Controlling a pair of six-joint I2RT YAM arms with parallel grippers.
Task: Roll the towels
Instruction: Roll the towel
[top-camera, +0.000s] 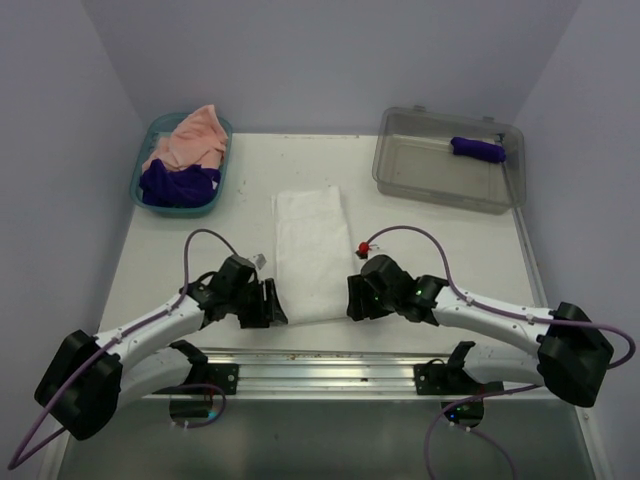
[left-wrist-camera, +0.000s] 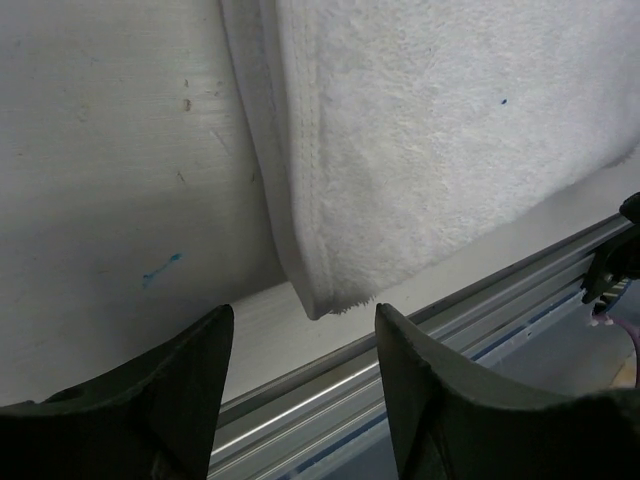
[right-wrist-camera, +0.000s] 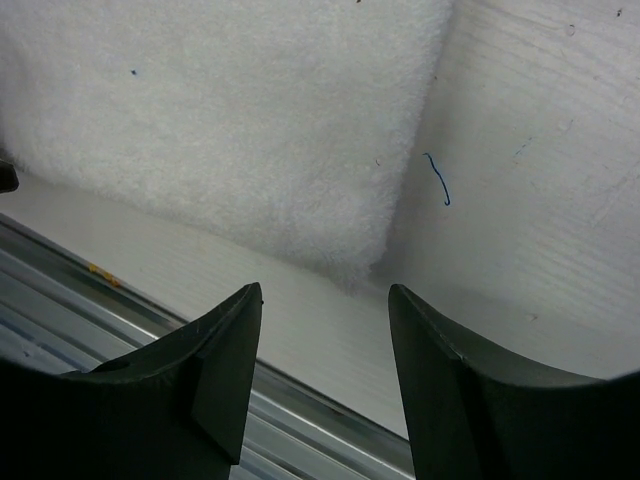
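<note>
Flanking white towel (top-camera: 312, 255), fingers (left-wrist-camera: 190, 390) spread

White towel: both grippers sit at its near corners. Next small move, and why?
The white towel lies flat and unrolled. The left gripper and right gripper are open and empty, each just short of a near corner. So probably ease both forward onto the near edge and pinch it to start the roll.

Plain white on the flat towel (top-camera: 312, 255) at centre. Peach-pink towel (top-camera: 195, 135) over dark purple towel (top-camera: 180, 185) in the teal basket (top-camera: 172, 210) at ten o'clock, dark purple roll (top-camera: 478, 149) in the clear grey bin (top-camera: 420, 165) at one o'clock. Off-white table (top-camera: 200, 240), flecked with small blue marks.
</note>
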